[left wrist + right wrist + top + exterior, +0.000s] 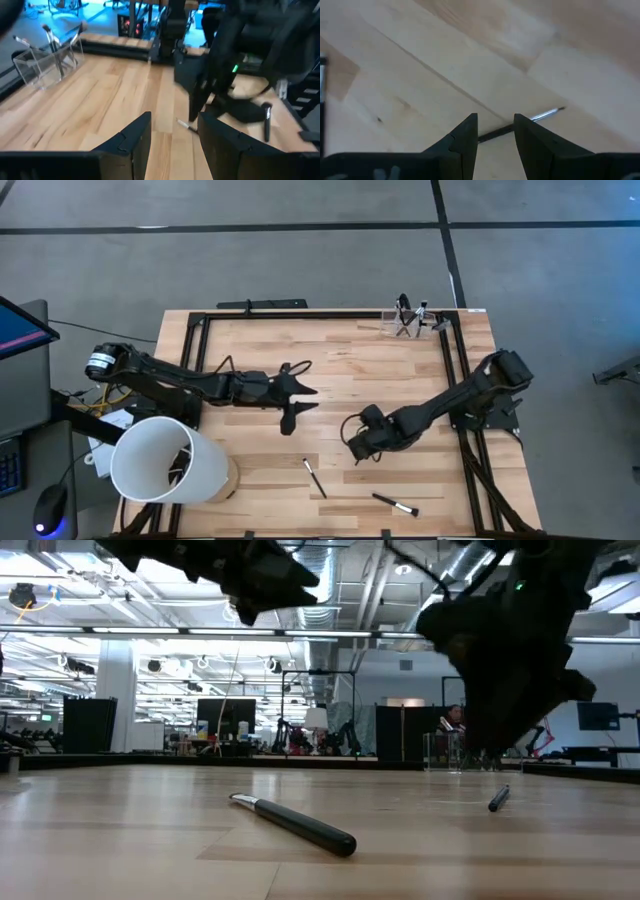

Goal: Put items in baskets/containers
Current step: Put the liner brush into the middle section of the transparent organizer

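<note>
Two makeup brushes lie flat on the wooden table near its front edge: one (315,478) with a pale tip, the other (395,505) farther right. My right gripper (352,445) hangs open over the table, pointing steeply down. In its wrist view the nearer brush (540,117) shows just past the fingertips (495,125), untouched. My left gripper (300,405) is open and empty above the table's middle, held nearly level. The clear holder (415,320) stands at the far right edge with several brushes upright in it.
A big white lampshade stands upright on a wooden base at the near left corner. A black frame (455,380) runs along the table's edges. Bare wood lies between the two grippers and the holder (45,60).
</note>
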